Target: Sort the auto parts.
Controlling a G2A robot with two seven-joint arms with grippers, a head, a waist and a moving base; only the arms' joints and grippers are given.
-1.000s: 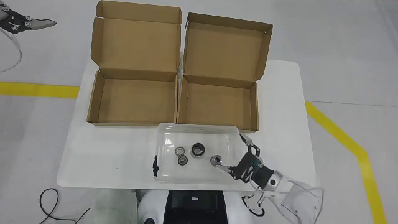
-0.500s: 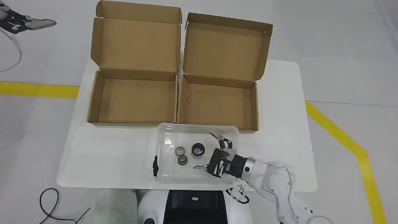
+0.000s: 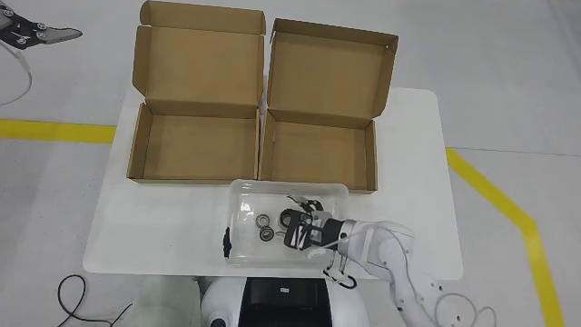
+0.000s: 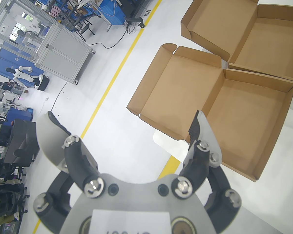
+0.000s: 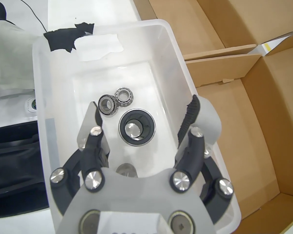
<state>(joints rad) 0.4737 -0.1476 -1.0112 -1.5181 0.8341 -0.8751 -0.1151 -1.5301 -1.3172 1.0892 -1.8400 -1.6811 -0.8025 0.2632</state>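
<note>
Leftward travel of the right end effector [image 3: 297, 228] marked the last second: from the near right corner of the desk [image 3: 408, 145] it had swung over the clear bin [image 3: 272, 185] and stood above the parts inside. Its fingers were spread wide and gripped nothing. In the right wrist view the large black-ringed bearing [image 5: 136, 128] lay on the bin floor under the gap between them. Beyond it, toward the bin's taped end, a first small bearing [image 5: 107, 105] and a second small bearing [image 5: 123, 97] lay side by side, touching, just beside the large one. A further metal part [image 5: 127, 170] lay closer to the palm and was mostly hidden by it. A patch of black tape [image 5: 63, 37] clung to the bin's end wall. The bin sat at the near edge of the desk, just in front of two cardboard boxes, the left box [image 3: 200, 145] and the right box [image 3: 318, 154], set side by side with lids folded back. The left end effector [image 4: 124, 120] hung beside the desk above the floor, fingers wide apart and holding nothing.
</note>
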